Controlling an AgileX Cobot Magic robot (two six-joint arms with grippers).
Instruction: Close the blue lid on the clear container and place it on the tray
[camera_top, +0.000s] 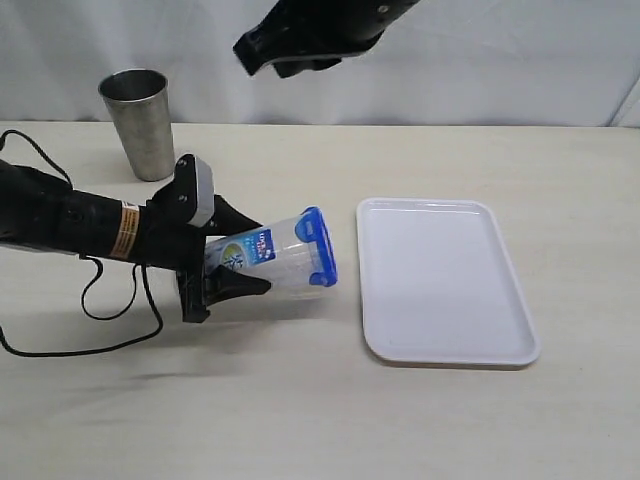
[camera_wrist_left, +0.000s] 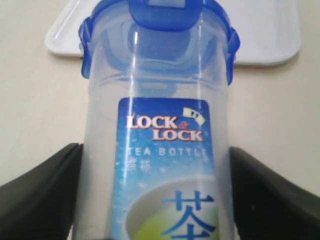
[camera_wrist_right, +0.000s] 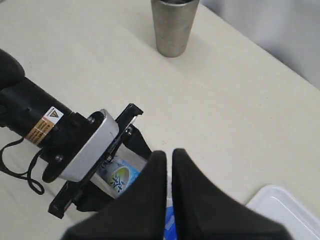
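Black left gripper (camera_top: 255, 252) pinches the tilted clear container (camera_top: 290, 265); right gripper (camera_wrist_right: 168, 154) hangs pressed together above.

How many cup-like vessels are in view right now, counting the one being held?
2. The clear container, blue lid on, is gripped nearly on its side by the left gripper, beside the tray. The steel cup stands upright, back left. None appears hidden.

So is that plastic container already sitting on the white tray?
No, the clear container is held tilted in the left gripper, off to the side of the tray.
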